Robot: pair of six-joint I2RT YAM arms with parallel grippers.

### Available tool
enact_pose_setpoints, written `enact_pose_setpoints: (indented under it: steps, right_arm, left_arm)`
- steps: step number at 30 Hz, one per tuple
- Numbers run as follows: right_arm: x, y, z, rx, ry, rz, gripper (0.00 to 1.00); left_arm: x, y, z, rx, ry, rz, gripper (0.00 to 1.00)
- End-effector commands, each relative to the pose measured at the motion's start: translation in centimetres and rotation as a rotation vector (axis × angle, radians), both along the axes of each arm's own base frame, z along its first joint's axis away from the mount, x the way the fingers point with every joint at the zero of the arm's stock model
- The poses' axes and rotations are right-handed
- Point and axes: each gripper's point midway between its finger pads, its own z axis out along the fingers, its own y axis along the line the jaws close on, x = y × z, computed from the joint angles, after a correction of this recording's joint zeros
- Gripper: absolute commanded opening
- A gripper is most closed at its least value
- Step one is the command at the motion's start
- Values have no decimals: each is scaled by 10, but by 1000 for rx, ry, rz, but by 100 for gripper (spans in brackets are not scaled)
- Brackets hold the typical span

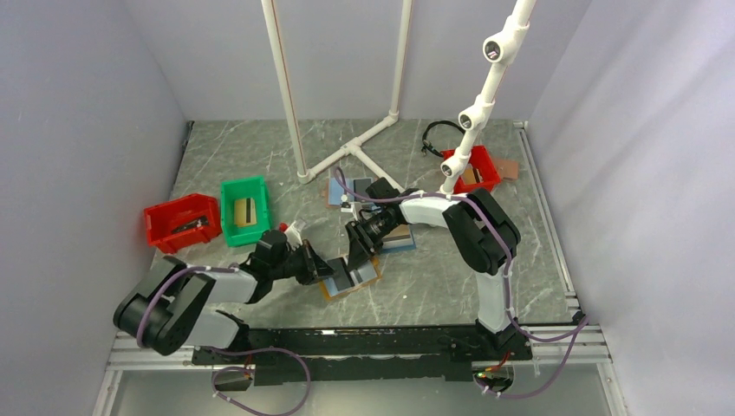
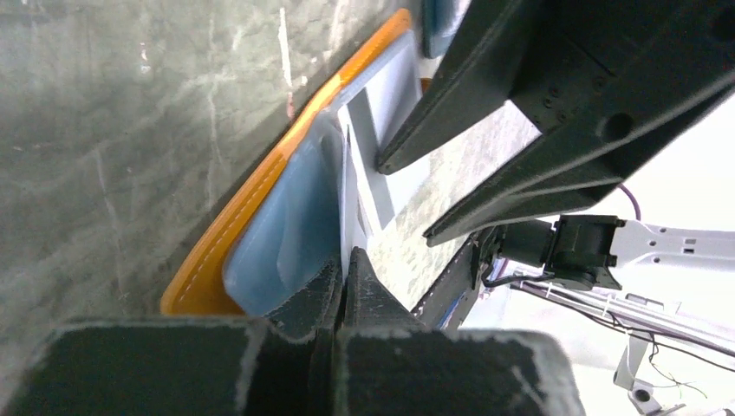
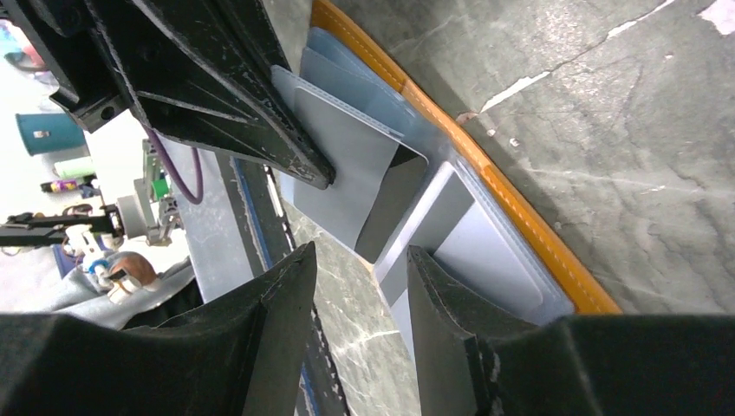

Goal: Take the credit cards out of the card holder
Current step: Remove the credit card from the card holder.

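Orange-brown folding card holder, light blue inside (image 1: 351, 279), lies open on grey marbled tabletop (image 1: 451, 277), between grippers. Left gripper (image 2: 345, 260): fingers together, tips on holder. Right gripper (image 3: 362, 256): fingers apart, facing grey card (image 3: 347, 165).

Two red bins: left red bin (image 1: 182, 222), far right red bin (image 1: 472, 169). One green bin (image 1: 244, 211). One orange-brown card holder (image 1: 351, 279). Two arms: left arm (image 1: 186, 303), right arm (image 1: 481, 230)
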Motion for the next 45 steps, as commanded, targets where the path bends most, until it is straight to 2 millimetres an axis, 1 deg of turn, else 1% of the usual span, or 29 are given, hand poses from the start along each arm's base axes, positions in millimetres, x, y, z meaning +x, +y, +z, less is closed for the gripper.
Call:
enact_pose_setpoints:
  steps: [1, 4, 7, 12, 17, 19, 22, 25, 26, 29, 32, 40, 41, 45]
  right_arm:
    - [-2, 5, 13, 62, 5, 27, 46]
    - [-2, 5, 17, 75, 2, 29, 46]
    - [-3, 7, 25, 105, 4, 38, 46]
    - [-11, 11, 48, 203, 33, 70, 46]
    - [-17, 12, 64, 270, 47, 99, 44]
    - [-18, 12, 67, 288, 52, 107, 39]
    - [-19, 12, 70, 299, 53, 113, 24]
    - [-18, 12, 69, 294, 48, 110, 5]
    - [-18, 12, 69, 290, 46, 109, 0]
    - [-16, 12, 63, 266, 35, 99, 0]
    - [-15, 11, 56, 247, 41, 91, 0]
    - [-12, 8, 33, 190, 53, 79, 0]
    - [-12, 8, 31, 185, 53, 77, 0]
    - [-9, 4, 25, 179, 69, 68, 0]
  left_arm:
    - [17, -2, 39, -71, -212, 14, 0]
    - [16, -2, 54, -90, -272, 10, 0]
    - [15, -2, 64, -110, -309, 3, 0]
    - [12, -5, 69, -156, -317, -8, 0]
    - [12, -8, 73, -181, -323, -18, 0]
    - [12, -8, 75, -181, -322, -21, 0]
    - [12, -7, 73, -163, -318, -21, 0]
    - [12, -3, 67, -133, -298, -4, 1]
    - [12, -1, 65, -124, -289, 4, 4]
    - [11, 7, 56, -88, -248, 26, 21]
    - [9, 12, 50, -65, -230, 33, 27]
    - [2, 21, 32, -44, -191, 39, 27]
    - [2, 21, 31, -44, -190, 41, 26]
    - [2, 25, 29, -38, -189, 42, 18]
